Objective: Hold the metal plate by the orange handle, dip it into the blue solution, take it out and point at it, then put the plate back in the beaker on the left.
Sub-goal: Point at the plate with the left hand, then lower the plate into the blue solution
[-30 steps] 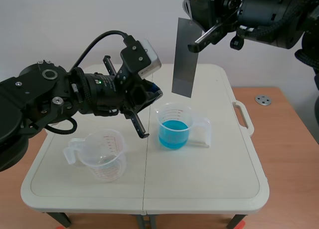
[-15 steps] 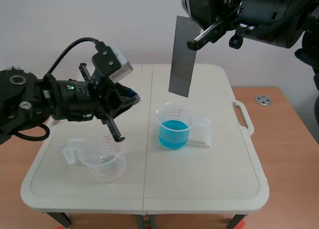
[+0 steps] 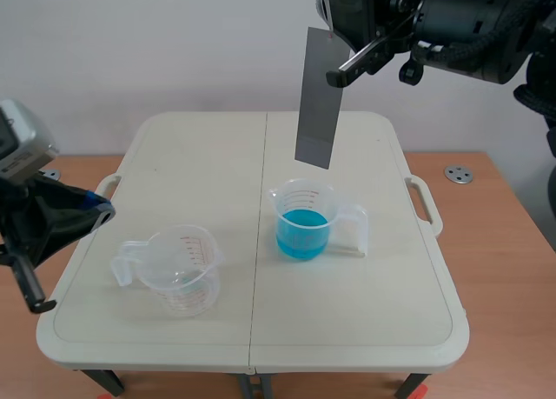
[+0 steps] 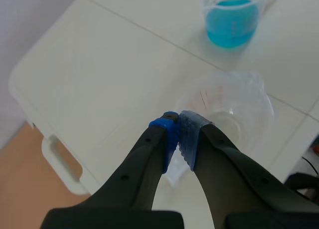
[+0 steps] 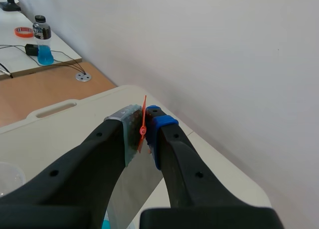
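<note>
Right tool (image 5: 144,126) raised high, grasping the metal plate (image 3: 317,103) by its orange handle (image 5: 143,120), plate hanging upright above the beaker of blue solution (image 3: 304,223), empty beaker (image 3: 178,273) left of it on the table (image 3: 365,312), left tool (image 4: 178,134) clenched on nothing, near the empty beaker.

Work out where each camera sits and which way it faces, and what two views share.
Scene view: between the arms, facing across the table; left arm low, right arm raised holding the metal plate.
Left wrist view: on the left arm, looking down past the shut left gripper at the empty beaker and blue solution.
Right wrist view: on the right arm, looking past the right gripper, shut on the orange handle, toward the wall.
Shared: scene and left wrist views show both beakers.
</note>
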You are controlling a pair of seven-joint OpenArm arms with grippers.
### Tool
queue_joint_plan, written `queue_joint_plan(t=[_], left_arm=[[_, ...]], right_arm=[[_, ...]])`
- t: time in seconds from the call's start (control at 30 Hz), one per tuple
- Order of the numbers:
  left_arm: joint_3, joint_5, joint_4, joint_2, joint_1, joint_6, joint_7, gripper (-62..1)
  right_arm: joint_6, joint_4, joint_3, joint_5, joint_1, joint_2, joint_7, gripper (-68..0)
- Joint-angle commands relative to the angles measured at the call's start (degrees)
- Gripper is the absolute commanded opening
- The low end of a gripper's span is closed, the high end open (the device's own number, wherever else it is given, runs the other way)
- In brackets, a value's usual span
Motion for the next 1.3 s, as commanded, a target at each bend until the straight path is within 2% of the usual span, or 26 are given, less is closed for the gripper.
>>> queue_joint_plan(t=[0.0, 0.3, 0.47, 0.63, 0.87, 1.27], left_arm=[[-2.5, -0.5, 1.2, 0.2, 3.5, 0.4, -0.6, -59.2], [-15.3, -0.4, 3.9, 0.3, 25.0, 0.3, -4.2, -59.2], [-19.1, -0.3, 3.9, 1.2, 34.4, 0.3, -5.9, -59.2], [-21.9, 1.5, 3.8, 3.7, 41.1, 0.3, -6.6, -59.2], [-22.6, 4.0, 3.5, 6.1, 44.0, 0.3, -6.4, -59.2], [-22.6, 4.9, 3.3, 6.3, 43.8, 0.3, -6.5, -59.2]], right_arm=[[0.3, 0.9, 0.2, 0.8, 0.9, 0.3, 1.0, -66.2], [0.3, 0.6, 0.2, 0.6, -0.9, 0.3, 1.4, -66.2], [0.3, -0.3, 0.2, 0.5, -1.1, 0.3, 1.5, -66.2], [0.3, -2.7, 0.2, 0.3, -1.1, 0.3, 2.6, -66.2], [0.3, -6.3, 0.1, -0.1, -1.0, 0.1, 4.1, -66.2], [0.3, -13.2, 0.0, -7.5, -1.0, -0.2, 13.9, -66.2]])
